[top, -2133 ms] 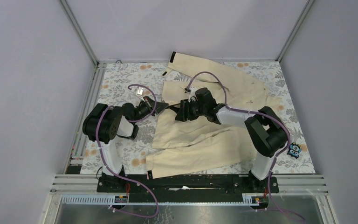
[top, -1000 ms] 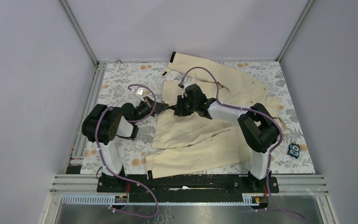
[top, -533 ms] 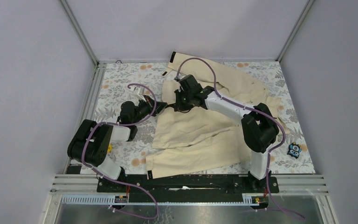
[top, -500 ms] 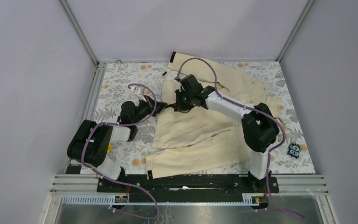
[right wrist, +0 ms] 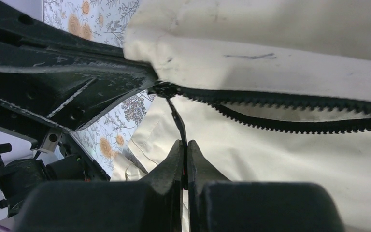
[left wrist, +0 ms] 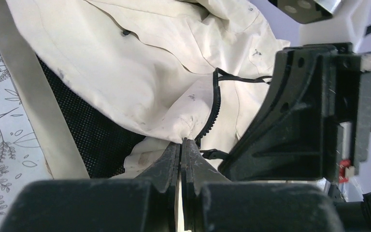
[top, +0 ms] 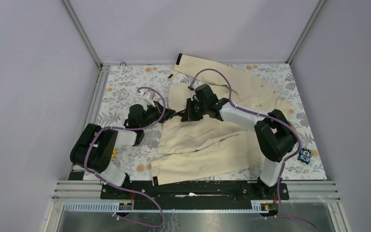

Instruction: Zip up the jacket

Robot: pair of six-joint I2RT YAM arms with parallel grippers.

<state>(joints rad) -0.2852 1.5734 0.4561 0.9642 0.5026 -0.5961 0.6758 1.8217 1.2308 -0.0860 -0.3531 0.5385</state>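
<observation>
The cream-beige jacket (top: pixel 212 140) lies spread on the table, its dark zipper (right wrist: pixel 280 101) still parted along the front. My left gripper (top: pixel 170 114) is shut on the jacket's bottom edge beside the zipper's end (left wrist: pixel 181 141). Facing it from the right, my right gripper (top: pixel 187 115) is shut on the thin black zipper pull (right wrist: pixel 176 118), which hangs from the slider (right wrist: pixel 163 90) at the zipper's base. In the right wrist view the right gripper (right wrist: pixel 184 143) pinches the tab's tip. The two grippers almost touch.
A floral tablecloth (top: pixel 125 87) covers the table. A small blue object (top: pixel 305 155) sits near the right edge. Metal frame posts and grey walls enclose the back and sides. The jacket's sleeves reach the back edge (top: pixel 188 60) and the front (top: pixel 174 169).
My right gripper has shut on the zipper pull and drawn slightly nearer and rightward. The left arm's elbow dropped toward the near left while its gripper stayed shut on the hem.
</observation>
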